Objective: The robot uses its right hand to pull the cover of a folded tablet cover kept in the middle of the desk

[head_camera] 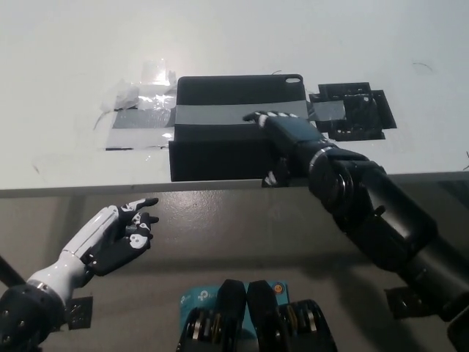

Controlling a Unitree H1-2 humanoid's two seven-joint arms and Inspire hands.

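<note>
the black right hand (287,139) hovers flat, fingers apart, over the cover (220,136), grasping nothing; next it must hook an edge. left hand (121,235) is held open in the air.

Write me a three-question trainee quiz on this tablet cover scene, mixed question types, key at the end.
1. True or false: the black right hand lies on the tablet cover.
2. Where is the white left hand? A) on the cover B) in the air, lower left C) on the grey tape strip
3. What crosses the cover from side to side?

Key: 1 false; 2 B; 3 the grey tape strip.
</note>
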